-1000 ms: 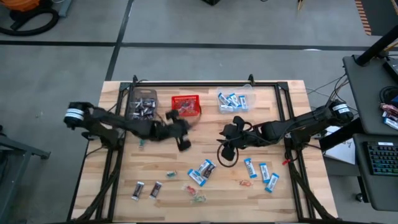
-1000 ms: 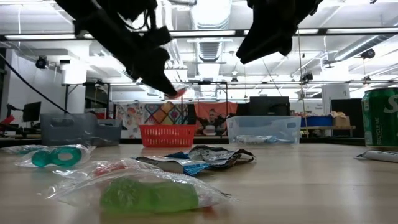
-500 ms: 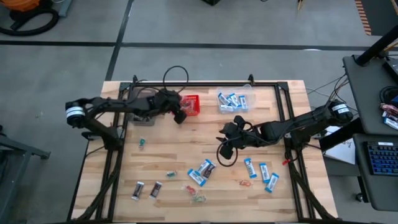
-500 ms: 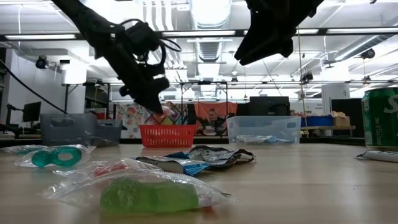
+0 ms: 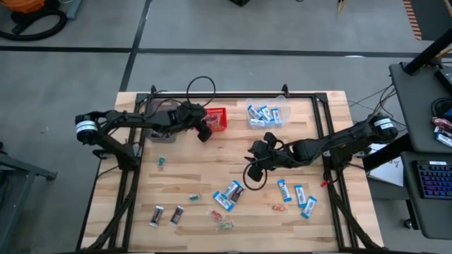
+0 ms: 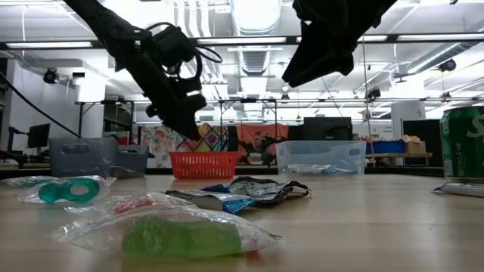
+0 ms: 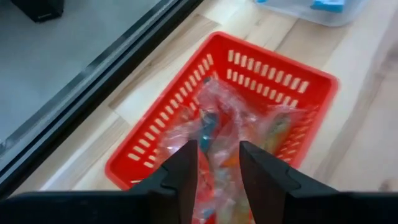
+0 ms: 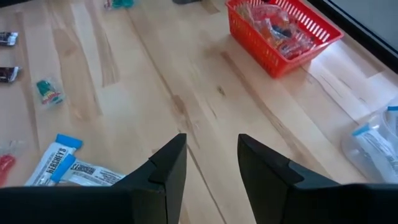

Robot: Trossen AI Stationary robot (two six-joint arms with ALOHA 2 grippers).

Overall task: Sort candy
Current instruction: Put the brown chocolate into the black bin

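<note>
Left gripper (image 5: pixel 205 131) hovers, fingers spread and empty, above the red basket (image 5: pixel 217 113) of candy (image 7: pixel 231 124); right gripper (image 5: pixel 253 169), also spread, hangs over bare table (image 5: pixel 212 162) nearer scattered packets (image 5: pixel 229 194).

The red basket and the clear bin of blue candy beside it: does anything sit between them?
No. In the high view, only bare wood separates the red basket from the clear bin.
</note>
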